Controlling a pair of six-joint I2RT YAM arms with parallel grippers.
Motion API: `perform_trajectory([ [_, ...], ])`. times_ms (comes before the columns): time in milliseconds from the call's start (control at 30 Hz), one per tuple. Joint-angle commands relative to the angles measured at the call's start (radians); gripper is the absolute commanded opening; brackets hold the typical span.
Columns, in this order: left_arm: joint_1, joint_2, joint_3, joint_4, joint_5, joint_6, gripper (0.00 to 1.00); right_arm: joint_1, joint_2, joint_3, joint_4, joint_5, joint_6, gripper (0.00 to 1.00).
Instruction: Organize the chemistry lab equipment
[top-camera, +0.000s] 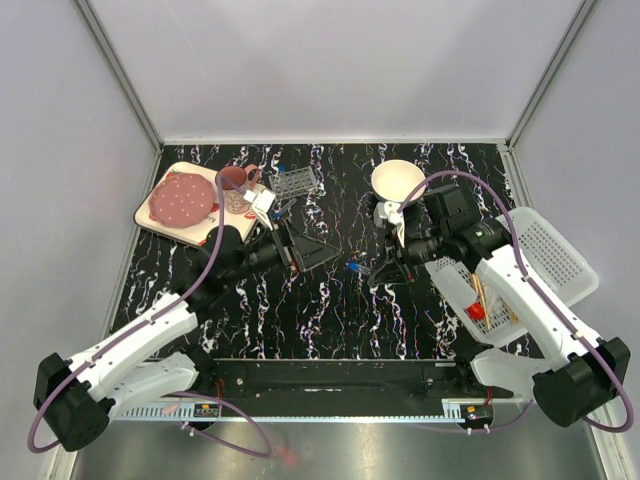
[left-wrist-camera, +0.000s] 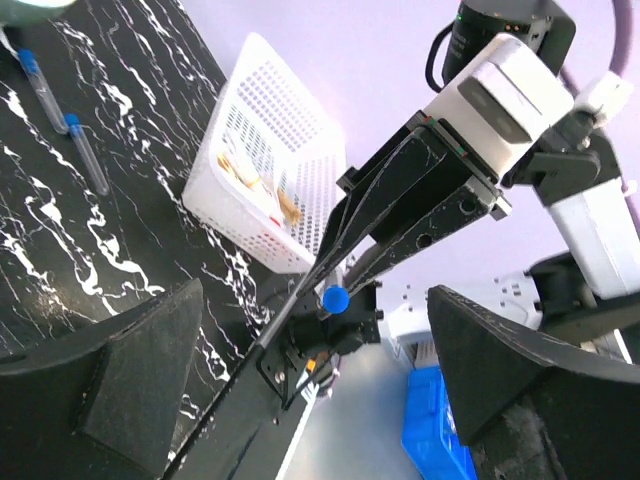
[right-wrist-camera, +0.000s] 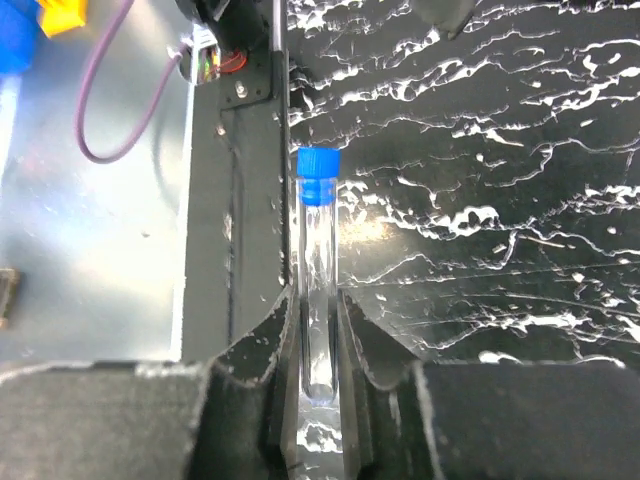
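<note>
My right gripper (right-wrist-camera: 318, 345) is shut on a thin clear blue-capped tube (right-wrist-camera: 318, 270) and holds it by its rounded bottom, cap pointing away. From above, that tube (top-camera: 353, 268) sticks out left of the right gripper (top-camera: 385, 268), over the middle of the black marbled table. My left gripper (top-camera: 305, 250) stands open just left of it, nothing between its fingers (left-wrist-camera: 140, 370). In the left wrist view the tube's blue cap (left-wrist-camera: 334, 298) shows beyond those wide jaws. Two more blue-capped tubes (left-wrist-camera: 60, 115) lie on the table.
A white basket (top-camera: 555, 250) at the right holds tan wooden sticks (top-camera: 487, 298) and a small red-tipped piece (top-camera: 476, 311). A cream bowl (top-camera: 398, 180) stands at the back. A clear tube rack (top-camera: 294, 182), pink mug (top-camera: 235, 178) and dotted plate (top-camera: 182, 198) sit back left.
</note>
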Motion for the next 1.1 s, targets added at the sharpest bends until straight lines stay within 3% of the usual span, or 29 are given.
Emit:
perform_trajectory([
  [0, -0.035, 0.011, -0.022, 0.180, -0.180, -0.055, 0.97, -0.054, -0.008, -0.067, 0.445, -0.190, 0.524, 0.09],
  [133, -0.078, 0.040, 0.020, 0.165, -0.235, -0.026, 0.97, -0.077, 0.018, -0.114, 0.639, -0.213, 0.764, 0.09],
  [333, -0.112, 0.092, 0.066, 0.132, -0.278, -0.015, 0.90, -0.089, 0.011, -0.175, 0.719, -0.218, 0.836, 0.09],
  [867, -0.124, 0.212, 0.161, 0.069, -0.191, -0.057, 0.47, -0.096, -0.014, -0.211, 0.693, -0.204, 0.769, 0.10],
  [1067, -0.124, 0.196, 0.150, 0.046, -0.166, -0.069, 0.43, -0.096, -0.012, -0.208, 0.675, -0.195, 0.740, 0.10],
])
